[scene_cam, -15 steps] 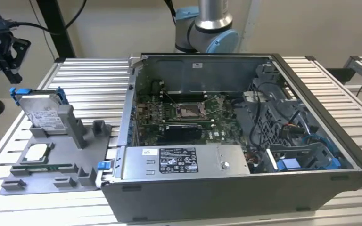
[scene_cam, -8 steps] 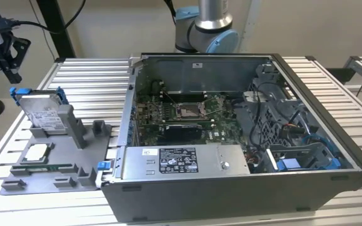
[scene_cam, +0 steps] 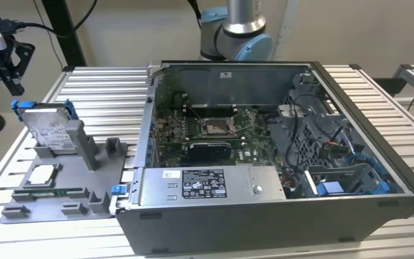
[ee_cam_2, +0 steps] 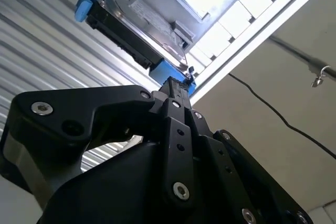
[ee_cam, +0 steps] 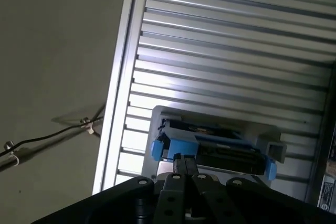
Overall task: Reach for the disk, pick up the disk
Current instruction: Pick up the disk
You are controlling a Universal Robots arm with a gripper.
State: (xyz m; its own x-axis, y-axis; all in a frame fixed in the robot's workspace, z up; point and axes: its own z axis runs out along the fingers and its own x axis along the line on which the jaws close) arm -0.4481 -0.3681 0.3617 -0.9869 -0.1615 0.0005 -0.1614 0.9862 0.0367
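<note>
Big picture first: on the slatted table (scene_cam: 99,86), at nine o'clock of the open computer case (scene_cam: 264,221), lies the grey fixture (scene_cam: 67,167). There the disk (scene_cam: 49,129) stands on edge and leans back in its holder, label out. The gripper (scene_cam: 11,81) hangs at eleven o'clock of the disk in the exterior view, above it and apart, touching nothing. In both wrist views the fingers are pinched together, nothing between them! In the first wrist view they point down at the disk (ee_cam: 215,142) seen edge-on, lined up nearer one end of its blue bracket (ee_cam: 160,148) than its middle. My call for a clean reach: the fingers need to spread wide enough to straddle the drive's thickness. The tool should also slide along to the middle of the top edge and drop straight, so the pads meet the flat metal faces, not the plastic ends. A tilted approach could knock the leaning disk out of its holder, I'd say. Now the tally, big to small: one table, one computer case, one robot arm (scene_cam: 239,32) at twelve o'clock behind the case, one fixture, one disk, one gripper. Then one square processor chip (scene_cam: 43,174) at six o'clock of the disk, and one memory stick (scene_cam: 49,190) just below that.
</note>
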